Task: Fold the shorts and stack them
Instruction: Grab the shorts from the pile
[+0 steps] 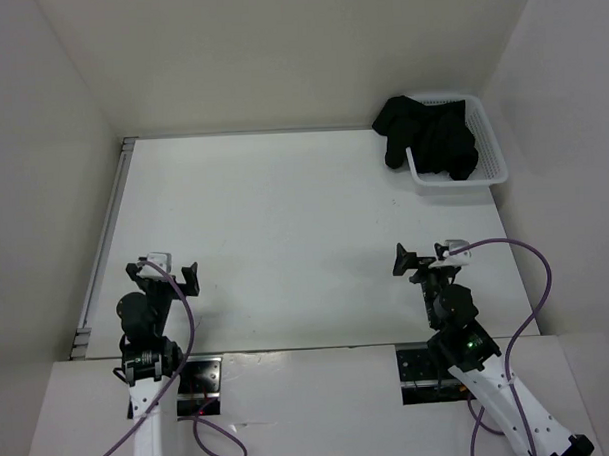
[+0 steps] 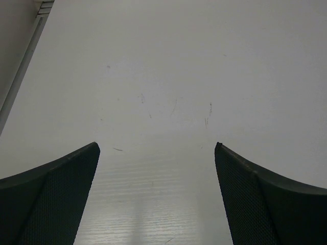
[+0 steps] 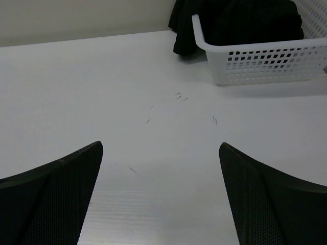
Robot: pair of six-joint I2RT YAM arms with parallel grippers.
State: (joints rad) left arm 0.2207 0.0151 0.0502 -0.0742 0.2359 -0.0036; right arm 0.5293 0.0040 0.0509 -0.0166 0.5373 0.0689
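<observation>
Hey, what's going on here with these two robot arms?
Nothing is being handled yet. The left gripper and right gripper are open and empty, over the near part of the table. The shorts lie heaped in the white basket at the far right corner, spilling over its left rim.

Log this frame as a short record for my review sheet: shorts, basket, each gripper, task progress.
shorts: black, crumpled in the basket, part spilling over its left rim
basket: white mesh, at the far right corner of the table
left gripper: fingers open, empty, over bare table near its base
right gripper: fingers open, empty, facing the basket, well apart from it
progress: nothing folded or stacked yet
</observation>
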